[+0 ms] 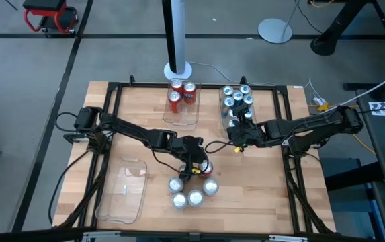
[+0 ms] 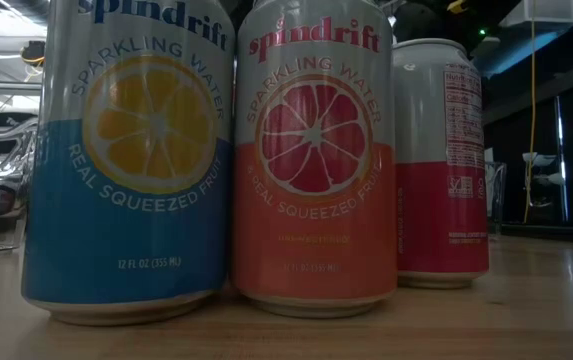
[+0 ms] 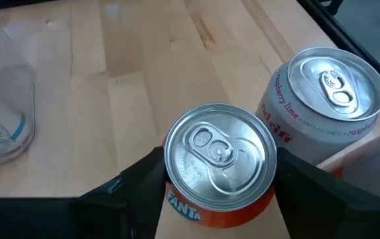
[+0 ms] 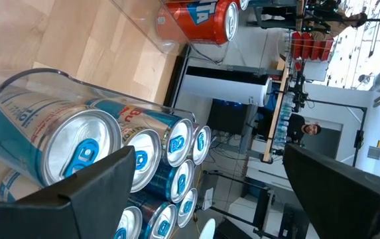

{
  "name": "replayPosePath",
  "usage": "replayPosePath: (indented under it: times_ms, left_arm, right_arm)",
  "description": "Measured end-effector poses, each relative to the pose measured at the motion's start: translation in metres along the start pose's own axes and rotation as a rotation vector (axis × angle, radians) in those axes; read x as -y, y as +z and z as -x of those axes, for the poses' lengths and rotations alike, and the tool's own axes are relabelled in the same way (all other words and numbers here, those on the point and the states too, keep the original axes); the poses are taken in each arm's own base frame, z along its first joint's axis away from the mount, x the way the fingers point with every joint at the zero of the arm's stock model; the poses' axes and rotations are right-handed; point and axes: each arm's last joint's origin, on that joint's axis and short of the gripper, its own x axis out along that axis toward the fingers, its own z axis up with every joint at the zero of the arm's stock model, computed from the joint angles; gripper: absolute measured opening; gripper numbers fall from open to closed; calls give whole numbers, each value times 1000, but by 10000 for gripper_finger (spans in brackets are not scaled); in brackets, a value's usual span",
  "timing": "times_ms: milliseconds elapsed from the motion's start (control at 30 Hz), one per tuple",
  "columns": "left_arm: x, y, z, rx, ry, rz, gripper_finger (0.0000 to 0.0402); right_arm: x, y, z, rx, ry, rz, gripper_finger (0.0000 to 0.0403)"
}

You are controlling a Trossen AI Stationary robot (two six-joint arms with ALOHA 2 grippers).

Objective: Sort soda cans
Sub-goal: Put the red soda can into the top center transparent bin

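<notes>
Low in the frame's centre, your left gripper (image 3: 219, 182) brackets an orange silver-topped Fanta can (image 3: 220, 166), fingers at its sides; your right gripper (image 1: 236, 132) gapes wide by the blue cans' clear plastic tray (image 1: 223, 114).

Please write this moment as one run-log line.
left claw: around orange Fanta can, grip unclear | right claw: open at blue-can tray | red-can tray: three cans

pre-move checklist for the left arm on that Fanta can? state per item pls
1. Fanta can between the left gripper fingers: ok.
2. Grip fully closed on it: cannot tell.
3. Can upright: ok.
4. Neighbouring raspberry lime can close beside it, may get bumped: not ok.
5. Right gripper open, at the blue-can tray, away from the left arm: ok.
6. Red-can tray has free space: ok.
</notes>
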Motion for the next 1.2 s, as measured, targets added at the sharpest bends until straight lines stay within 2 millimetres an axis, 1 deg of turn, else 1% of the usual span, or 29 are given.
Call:
replayPosePath:
  times_ms: [100,233,667,800,1067,1200]
  left_arm:
    - [0,1,5,-4,16,2,231]
    - [-4,2,9,-13,85,2,232]
    - [-40,-4,16,-34,187,145,240]
    - [-44,-5,16,-28,195,150,257]
    - [-45,-4,16,-17,197,154,314]
    - [-45,-4,15,-16,196,146,326]
  right_arm:
    - [0,0,0,0,0,1,380]
    - [0,0,0,-1,1,1,380]
    - [0,0,0,-1,1,2,380]
    - [0,0,0,-1,1,2,380]
    - [0,0,0,0,0,0,380]
    - [0,0,0,0,0,0,380]
